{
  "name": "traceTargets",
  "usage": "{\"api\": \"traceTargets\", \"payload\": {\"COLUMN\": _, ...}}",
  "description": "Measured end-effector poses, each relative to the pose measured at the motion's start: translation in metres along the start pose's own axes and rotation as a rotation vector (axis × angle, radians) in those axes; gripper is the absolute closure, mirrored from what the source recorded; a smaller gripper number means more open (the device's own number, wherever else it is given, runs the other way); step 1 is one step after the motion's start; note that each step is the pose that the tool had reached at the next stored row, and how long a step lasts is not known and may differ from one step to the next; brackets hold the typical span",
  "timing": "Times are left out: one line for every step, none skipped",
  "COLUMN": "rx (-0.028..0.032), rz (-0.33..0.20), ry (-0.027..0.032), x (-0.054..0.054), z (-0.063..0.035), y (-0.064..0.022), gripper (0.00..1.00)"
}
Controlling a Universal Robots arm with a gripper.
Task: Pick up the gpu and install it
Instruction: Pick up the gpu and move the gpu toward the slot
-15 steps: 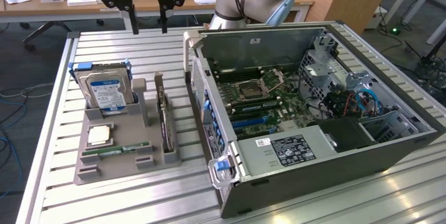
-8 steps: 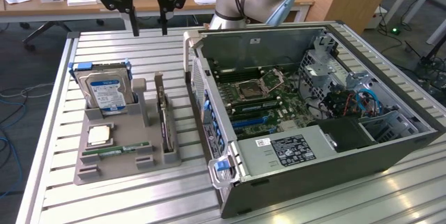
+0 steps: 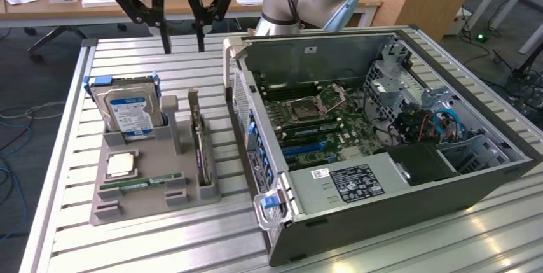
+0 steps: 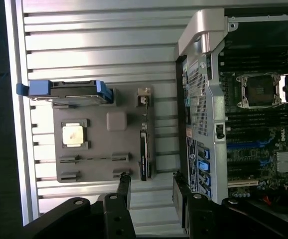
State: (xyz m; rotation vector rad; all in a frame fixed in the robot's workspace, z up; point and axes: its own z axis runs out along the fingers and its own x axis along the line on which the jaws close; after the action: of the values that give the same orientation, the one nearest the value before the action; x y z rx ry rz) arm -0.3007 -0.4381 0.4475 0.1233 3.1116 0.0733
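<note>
Gripper (image 3: 183, 48) open, empty, above counter (image 3: 127, 53). Gpu (image 3: 200, 149) stands edgewise in tray (image 3: 127, 212); judged light, stiff, fragile: best held by the upper edge

The gpu (image 3: 198, 140) stands between holder post (image 3: 171, 122) and case (image 3: 365, 222).

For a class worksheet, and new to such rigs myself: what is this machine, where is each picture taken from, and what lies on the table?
This is a robot arm with a two-fingered gripper. One picture comes from a camera off the arm, the other from one on its wrist. On the slatted table stand an opened computer case and a grey tray. The tray holds a hard drive, a processor chip, a memory stick and the gpu, a dark card standing on edge. The open gripper holds nothing and hangs above the table.
</note>
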Motion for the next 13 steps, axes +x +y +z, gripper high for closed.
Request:
{"api": "traceTargets", "payload": {"rx": 0.0001, "rz": 0.000, "ry": -0.0002, "x": 0.000, "z": 0.0018, "y": -0.0001, "gripper": 0.53}}
{"api": "traceTargets", "payload": {"rx": 0.0000, "rz": 0.000, "ry": -0.0005, "x": 0.000, "z": 0.0036, "y": -0.0002, "gripper": 0.53}}
{"api": "traceTargets", "payload": {"rx": 0.0001, "rz": 0.000, "ry": -0.0007, "x": 0.000, "z": 0.0055, "y": -0.0003, "gripper": 0.53}}
{"api": "traceTargets", "payload": {"rx": 0.0000, "rz": 0.000, "ry": -0.0010, "x": 0.000, "z": 0.0073, "y": -0.0004, "gripper": 0.53}}
{"api": "traceTargets", "payload": {"rx": 0.0001, "rz": 0.000, "ry": -0.0013, "x": 0.000, "z": 0.0090, "y": -0.0005, "gripper": 0.53}}
{"api": "traceTargets", "payload": {"rx": 0.0000, "rz": 0.000, "ry": -0.0017, "x": 0.000, "z": 0.0109, "y": -0.0005, "gripper": 0.53}}
{"api": "traceTargets", "payload": {"rx": -0.0002, "rz": 0.000, "ry": -0.0020, "x": 0.000, "z": 0.0127, "y": -0.0006, "gripper": 0.53}}
{"api": "traceTargets", "payload": {"rx": -0.0001, "rz": 0.000, "ry": -0.0023, "x": 0.000, "z": 0.0146, "y": -0.0007, "gripper": 0.53}}
{"api": "traceTargets", "payload": {"rx": -0.0002, "rz": 0.000, "ry": -0.0027, "x": 0.000, "z": 0.0164, "y": -0.0008, "gripper": 0.53}}
{"api": "traceTargets", "payload": {"rx": -0.0002, "rz": 0.000, "ry": -0.0030, "x": 0.000, "z": 0.0182, "y": -0.0009, "gripper": 0.53}}
{"api": "traceTargets", "payload": {"rx": -0.0002, "rz": 0.000, "ry": -0.0032, "x": 0.000, "z": 0.0200, "y": -0.0010, "gripper": 0.53}}
{"api": "traceTargets", "payload": {"rx": -0.0003, "rz": 0.000, "ry": -0.0035, "x": 0.001, "z": 0.0215, "y": -0.0010, "gripper": 0.53}}
{"api": "traceTargets", "payload": {"rx": -0.0001, "rz": 0.000, "ry": -0.0033, "x": 0.001, "z": 0.0220, "y": -0.0010, "gripper": 0.53}}
